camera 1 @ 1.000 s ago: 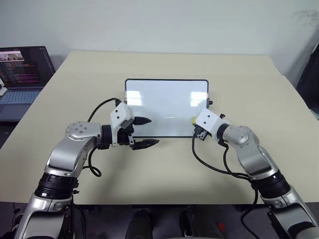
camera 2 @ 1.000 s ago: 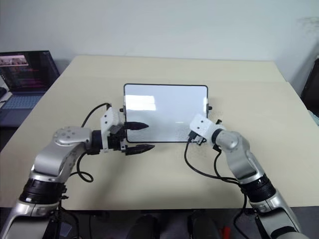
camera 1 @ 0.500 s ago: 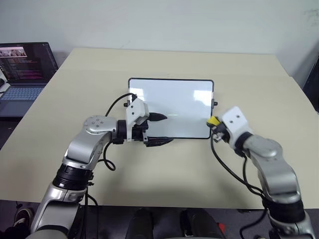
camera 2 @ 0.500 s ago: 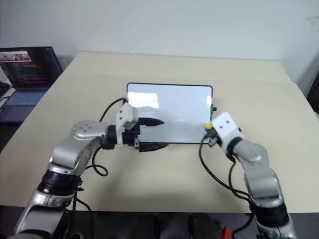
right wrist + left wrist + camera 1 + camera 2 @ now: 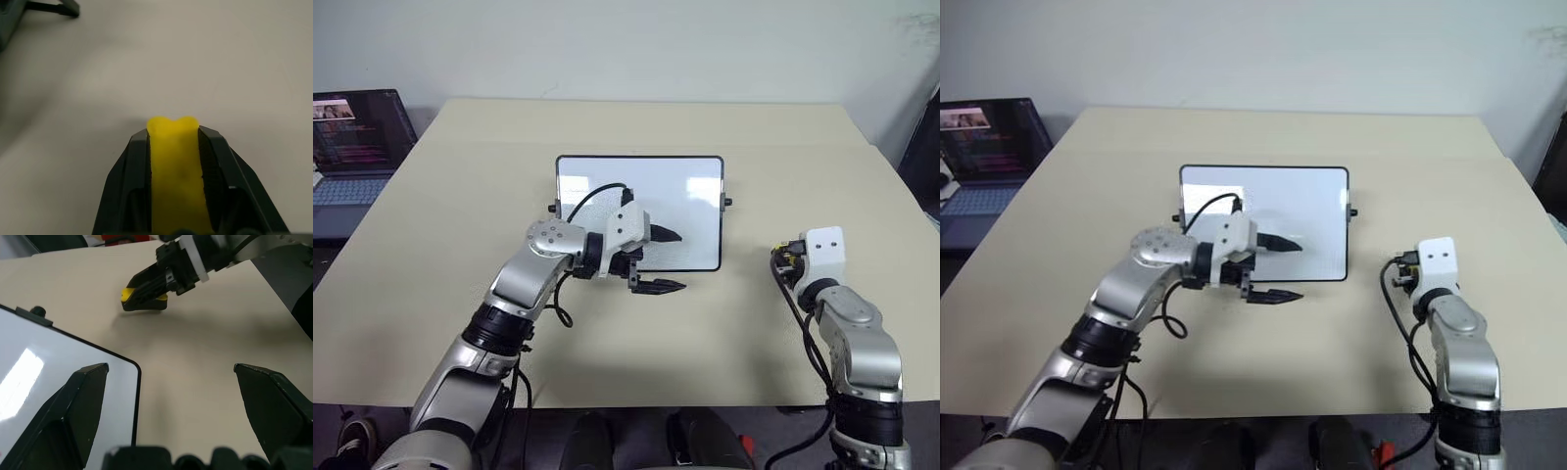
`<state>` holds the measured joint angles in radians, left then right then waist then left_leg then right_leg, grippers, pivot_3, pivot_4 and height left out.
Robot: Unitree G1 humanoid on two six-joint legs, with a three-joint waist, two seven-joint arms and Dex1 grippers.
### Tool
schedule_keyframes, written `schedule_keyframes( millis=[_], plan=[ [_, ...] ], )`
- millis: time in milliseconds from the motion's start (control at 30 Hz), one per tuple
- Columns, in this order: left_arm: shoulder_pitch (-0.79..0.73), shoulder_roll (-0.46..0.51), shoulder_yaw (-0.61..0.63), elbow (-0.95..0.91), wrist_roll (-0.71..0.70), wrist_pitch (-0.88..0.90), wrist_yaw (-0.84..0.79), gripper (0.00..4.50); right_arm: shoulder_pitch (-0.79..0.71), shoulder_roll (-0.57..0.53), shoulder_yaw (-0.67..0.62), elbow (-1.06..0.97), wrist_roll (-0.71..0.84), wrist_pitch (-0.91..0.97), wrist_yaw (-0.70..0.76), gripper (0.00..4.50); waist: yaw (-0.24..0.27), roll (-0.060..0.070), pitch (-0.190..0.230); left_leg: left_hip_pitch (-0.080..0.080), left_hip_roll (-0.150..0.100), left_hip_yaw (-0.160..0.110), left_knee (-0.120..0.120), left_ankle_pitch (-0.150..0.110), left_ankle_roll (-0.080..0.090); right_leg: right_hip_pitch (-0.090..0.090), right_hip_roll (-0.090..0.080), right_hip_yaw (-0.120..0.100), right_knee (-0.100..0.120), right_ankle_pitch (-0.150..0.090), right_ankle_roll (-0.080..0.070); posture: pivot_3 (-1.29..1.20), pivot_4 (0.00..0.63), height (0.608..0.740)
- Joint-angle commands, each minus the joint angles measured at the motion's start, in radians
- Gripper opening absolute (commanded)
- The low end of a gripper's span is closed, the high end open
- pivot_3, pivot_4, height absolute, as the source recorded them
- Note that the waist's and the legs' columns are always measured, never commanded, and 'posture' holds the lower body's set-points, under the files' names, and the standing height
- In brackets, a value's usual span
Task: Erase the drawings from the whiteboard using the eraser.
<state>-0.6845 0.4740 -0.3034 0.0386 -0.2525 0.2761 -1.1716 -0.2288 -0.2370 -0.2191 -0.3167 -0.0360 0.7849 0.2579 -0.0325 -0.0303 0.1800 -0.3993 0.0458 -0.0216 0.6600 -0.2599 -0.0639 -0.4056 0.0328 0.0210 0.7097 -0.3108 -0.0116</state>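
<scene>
On the wide beige table (image 5: 440, 186) lies the whiteboard (image 5: 690, 186), flat, near the middle, with its black frame and the small knobs on the short sides. Its surface looks clean in the head views; no red drawing can be made out on the part that is not covered, and the left arm hides part of its near half, so whether a mark remains there cannot be told. At the far left edge a laptop (image 5: 357, 147) stands, well apart from the board.

The left gripper (image 5: 658, 260) hangs over the board's near right corner, its two black fingers spread wide and holding nothing. The right gripper (image 5: 146, 293) is off the board, out to the right over bare table, and its fingers are pressed on the yellow eraser (image 5: 174, 171), which sticks out a little past the tips.

Judging from this, the wiping seems done or nearly done, and the step in hand is probably to put the eraser down or to go back for a last pass. To do it well, the robot should first check the hidden near strip of the board. If a mark is left, the eraser should come back flat, with the dark side down, and the left gripper should steady the frame so the board does not slide.
</scene>
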Motion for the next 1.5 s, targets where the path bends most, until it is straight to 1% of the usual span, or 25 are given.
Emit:
schedule_keyframes(
  millis=[33,233,267,333,367,433,600,700,767,833,867,900,933,967,1000,1067,1133,1233,1267,1300,1333,1400,1500],
  plan=[
    [-0.022,-0.014,-0.007,-0.011,0.007,-0.023,-0.015,4.50,-0.025,0.000,-0.029,0.022,0.051,-0.026,-0.006,0.99,0.000,0.000,0.000,0.000,0.000,0.000,0.000,0.000,0.000,0.000,0.000,0.000,0.000,0.001,-0.002,0.00,0.150,0.740],
    [-0.017,-0.015,-0.004,-0.016,0.008,-0.025,-0.023,4.50,-0.047,-0.018,-0.030,0.079,0.071,-0.043,-0.036,0.99,0.000,0.000,0.000,0.000,0.000,0.000,0.000,0.000,0.000,0.000,0.000,0.000,0.000,0.002,-0.003,0.00,0.150,0.740],
    [-0.017,-0.016,-0.004,-0.018,0.008,-0.023,-0.022,4.50,-0.057,-0.011,-0.046,0.090,0.080,-0.052,-0.051,0.99,0.000,0.000,0.000,0.000,0.000,0.000,0.000,0.000,0.000,0.000,0.000,0.000,0.000,0.002,-0.003,0.00,0.150,0.740],
    [-0.009,-0.016,-0.004,-0.027,0.007,-0.023,-0.020,4.50,-0.067,-0.006,-0.059,0.109,0.100,-0.062,-0.059,1.70,0.001,0.000,0.000,0.000,0.000,0.000,0.000,0.000,0.000,0.000,0.000,0.000,0.000,0.001,-0.003,0.00,0.150,0.740],
    [-0.004,-0.015,-0.004,-0.032,0.007,-0.024,-0.019,4.50,-0.069,-0.002,-0.064,0.114,0.109,-0.065,-0.062,1.92,0.000,0.000,0.000,0.000,0.000,0.000,0.000,0.000,0.000,0.000,0.000,0.000,0.000,0.001,-0.003,0.00,0.150,0.740],
    [0.006,-0.012,-0.002,-0.040,0.007,-0.023,-0.014,4.50,-0.067,-0.011,-0.053,0.119,0.114,-0.073,-0.060,2.58,0.000,0.000,0.000,0.000,0.000,0.001,0.000,0.000,0.000,0.000,0.000,0.000,0.000,0.002,-0.003,0.00,0.150,0.740],
    [0.064,0.010,0.035,-0.067,0.004,-0.016,0.026,4.50,-0.060,-0.027,-0.036,0.092,0.109,-0.119,-0.071,4.42,0.000,0.000,0.000,0.000,0.001,0.000,0.000,0.000,0.000,0.000,0.000,0.000,0.000,0.002,-0.003,0.00,0.150,0.740],
    [0.101,0.018,0.108,-0.091,-0.028,0.029,0.096,4.50,-0.039,-0.025,-0.022,0.028,0.109,-0.194,-0.067,4.47,-0.001,0.000,0.000,0.000,0.001,0.000,0.000,0.000,0.000,0.000,0.000,0.000,0.001,0.001,-0.002,0.00,0.150,0.740],
    [0.159,0.037,0.200,-0.151,-0.077,0.056,0.142,4.50,0.011,-0.032,0.005,-0.084,0.144,-0.221,-0.011,4.47,-0.001,0.001,0.000,0.000,0.001,0.000,0.000,0.000,0.000,0.000,0.000,0.000,0.001,0.001,-0.001,0.00,0.150,0.740],
    [0.260,0.049,0.363,-0.245,-0.180,0.157,0.232,4.50,0.120,-0.032,0.079,-0.242,0.176,-0.224,0.040,4.47,-0.003,0.001,0.000,0.000,0.002,-0.001,-0.001,0.000,0.000,-0.001,0.000,0.000,0.001,0.000,-0.001,0.00,0.150,0.740],
    [0.295,0.044,0.407,-0.289,-0.210,0.196,0.275,4.50,0.163,-0.036,0.093,-0.289,0.190,-0.227,0.057,4.47,-0.004,0.001,0.000,0.000,0.003,-0.002,-0.002,0.000,0.000,-0.001,0.000,0.000,0.001,-0.001,-0.002,0.00,0.150,0.740],
    [0.346,0.032,0.480,-0.330,-0.232,0.222,0.345,4.50,0.222,-0.021,0.135,-0.349,0.197,-0.234,0.058,4.47,-0.003,0.001,0.000,0.000,0.003,-0.003,-0.002,-0.001,-0.001,-0.001,0.000,0.000,0.001,-0.001,-0.002,0.00,0.150,0.740],
    [0.375,0.010,0.505,-0.372,-0.236,0.243,0.409,4.50,0.262,-0.021,0.132,-0.378,0.216,-0.245,0.070,4.47,-0.001,0.001,0.000,0.000,0.004,-0.004,-0.002,-0.001,-0.001,-0.001,0.000,-0.001,0.001,-0.001,-0.002,0.00,0.150,0.740],
    [0.496,-0.019,0.565,-0.460,-0.249,0.245,0.462,4.50,0.380,0.015,0.200,-0.400,0.198,-0.303,0.047,4.47,0.001,0.001,0.000,0.000,0.005,-0.004,-0.002,-0.001,-0.001,-0.001,-0.001,-0.001,0.001,-0.002,-0.001,0.00,0.150,0.740],
    [0.585,-0.037,0.607,-0.525,-0.261,0.247,0.499,4.50,0.465,0.042,0.250,-0.414,0.183,-0.347,0.028,4.47,0.001,0.002,-0.003,0.000,0.008,-0.004,-0.002,-0.001,-0.001,-0.001,-0.002,-0.001,0.001,-0.003,0.002,0.00,0.150,0.740],
    [0.698,-0.098,0.646,-0.623,-0.258,0.256,0.606,4.50,0.584,0.058,0.300,-0.397,0.147,-0.466,0.023,4.47,0.002,0.002,-0.004,0.001,0.010,-0.004,-0.002,-0.003,-0.005,0.001,-0.003,0.001,-0.002,-0.004,0.002,0.00,0.150,0.740],
    [0.757,-0.156,0.652,-0.660,-0.184,0.197,0.711,4.50,0.639,0.071,0.280,-0.346,0.151,-0.579,0.032,4.47,0.008,-0.001,-0.003,0.001,0.010,-0.003,0.000,-0.004,-0.005,0.001,-0.004,0.001,-0.003,-0.005,0.005,0.00,0.150,0.740],
    [0.815,-0.223,0.668,-0.641,-0.047,0.081,0.858,4.50,0.650,0.081,0.212,-0.265,0.238,-0.682,0.079,4.47,0.008,-0.002,-0.001,0.004,0.003,-0.004,0.002,-0.001,-0.002,0.005,-0.010,0.001,-0.002,-0.002,0.007,0.00,0.150,0.740],
    [0.829,-0.230,0.676,-0.627,-0.020,0.054,0.883,4.50,0.640,0.084,0.198,-0.244,0.255,-0.701,0.085,4.47,0.007,-0.002,0.000,0.010,0.002,-0.003,0.002,0.000,0.000,0.011,-0.011,0.002,-0.003,-0.002,0.008,0.00,0.150,0.740],
    [0.826,-0.237,0.690,-0.604,-0.001,0.028,0.912,4.50,0.612,0.082,0.180,-0.229,0.287,-0.695,0.095,4.47,0.006,-0.002,0.000,0.019,0.002,-0.003,0.001,0.000,0.000,0.019,-0.011,0.002,-0.005,-0.005,0.002,0.00,0.150,0.740],
    [0.808,-0.243,0.681,-0.591,0.020,0.021,0.944,4.50,0.574,0.068,0.150,-0.210,0.322,-0.680,0.107,4.47,0.006,-0.002,0.000,0.020,0.002,-0.003,0.001,0.000,0.000,0.023,-0.011,0.003,-0.006,-0.006,-0.001,0.00,0.150,0.740],
    [0.804,-0.250,0.706,-0.561,0.042,-0.023,0.983,4.50,0.536,0.035,0.145,-0.213,0.343,-0.674,0.141,4.47,0.006,-0.001,0.000,0.022,0.002,-0.002,0.001,0.000,0.001,0.023,-0.011,0.003,-0.006,-0.007,-0.001,0.00,0.150,0.740],
    [0.861,-0.284,0.677,-0.549,0.087,-0.062,1.025,4.50,0.504,-0.005,0.137,-0.165,0.340,-0.683,0.167,4.47,0.006,-0.003,-0.002,0.021,0.001,-0.001,0.000,0.001,0.003,0.022,-0.011,0.005,-0.006,-0.004,0.003,0.00,0.150,0.740]
  ],
)
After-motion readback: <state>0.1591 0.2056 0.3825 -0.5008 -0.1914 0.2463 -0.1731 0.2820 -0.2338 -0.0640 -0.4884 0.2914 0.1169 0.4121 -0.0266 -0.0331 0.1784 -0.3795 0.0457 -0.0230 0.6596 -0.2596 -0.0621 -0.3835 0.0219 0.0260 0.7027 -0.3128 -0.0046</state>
